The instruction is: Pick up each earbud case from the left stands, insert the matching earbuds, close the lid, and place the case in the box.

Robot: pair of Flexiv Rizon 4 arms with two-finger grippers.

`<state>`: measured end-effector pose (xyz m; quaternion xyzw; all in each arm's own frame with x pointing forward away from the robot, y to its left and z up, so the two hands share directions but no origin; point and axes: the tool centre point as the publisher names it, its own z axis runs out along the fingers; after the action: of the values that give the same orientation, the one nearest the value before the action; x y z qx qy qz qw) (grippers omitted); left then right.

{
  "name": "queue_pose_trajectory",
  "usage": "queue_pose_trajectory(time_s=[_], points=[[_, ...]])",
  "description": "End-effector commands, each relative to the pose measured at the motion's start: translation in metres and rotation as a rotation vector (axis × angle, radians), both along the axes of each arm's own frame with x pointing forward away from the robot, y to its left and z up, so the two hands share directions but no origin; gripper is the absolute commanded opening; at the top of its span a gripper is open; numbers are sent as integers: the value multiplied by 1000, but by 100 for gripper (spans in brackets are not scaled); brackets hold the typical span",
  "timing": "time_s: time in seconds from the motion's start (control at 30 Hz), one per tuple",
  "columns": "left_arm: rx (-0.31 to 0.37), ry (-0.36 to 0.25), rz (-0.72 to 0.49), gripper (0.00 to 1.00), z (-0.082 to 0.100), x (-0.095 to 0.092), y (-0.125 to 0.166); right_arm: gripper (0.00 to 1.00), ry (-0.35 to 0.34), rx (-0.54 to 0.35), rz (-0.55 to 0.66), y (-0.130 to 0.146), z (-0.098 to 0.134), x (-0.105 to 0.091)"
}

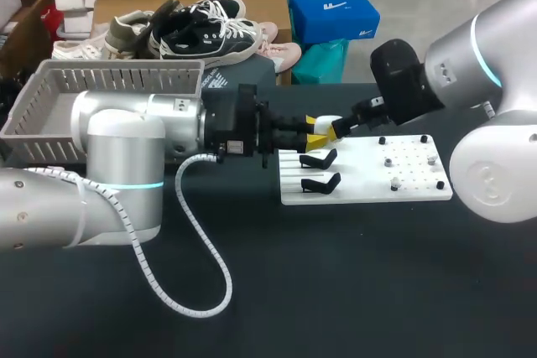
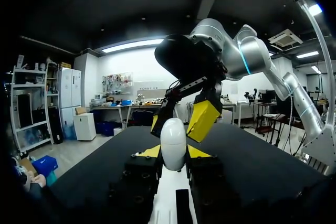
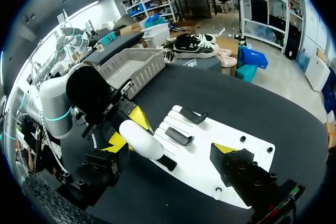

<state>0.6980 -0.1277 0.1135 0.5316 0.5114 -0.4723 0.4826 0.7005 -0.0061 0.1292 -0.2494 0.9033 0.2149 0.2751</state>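
A dark, matte table (image 1: 352,291) fills the head view from three o'clock round through six to nine. Its far edge shows toward twelve o'clock. Soft, even light lies over its black top.

Counter (image 1: 336,291) layout, head view.

- The board (image 1: 369,194) lay flat on the counter, right of centre.
- The rear stand (image 1: 319,159) and front stand (image 1: 321,182) sat on the board's left part, one behind the other. Pegs (image 1: 393,184) stood on its right part.
- The basket (image 1: 109,81) sat at the rear left of the counter, behind the left arm (image 1: 143,132).
- The left arm extended across from the left side. The left tool (image 1: 315,132) was over the board's rear left corner.
- The earbud case (image 2: 173,142) sat between the left tool's fingers, touched from both sides.
- The right arm (image 1: 470,56) extended in from the right. The right tool (image 1: 342,128) faced the left tool, with its fingers spread wide and the case ahead of them.
- A cable (image 1: 197,249) looped on the counter in front of the left arm.
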Motion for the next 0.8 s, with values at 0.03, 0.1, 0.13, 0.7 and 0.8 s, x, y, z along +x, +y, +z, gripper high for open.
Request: queue_pose_trajectory(time_s=[0.03,0.1,0.13,0.7,0.8], points=[[-1,-2,3,0,0,-2,0,100,-3,-5,-8,1,3,1],[-1,-2,3,0,0,-2,0,100,-5,-5,-10,1,5,2],[-1,-2,3,0,0,-2,0,100,-6,-5,-10,1,6,2],[-1,-2,3,0,0,-2,0,100,-136,-87,-69,-19,40,15],[-1,-2,3,0,0,-2,0,100,-175,-155,-113,-41,43,13]])
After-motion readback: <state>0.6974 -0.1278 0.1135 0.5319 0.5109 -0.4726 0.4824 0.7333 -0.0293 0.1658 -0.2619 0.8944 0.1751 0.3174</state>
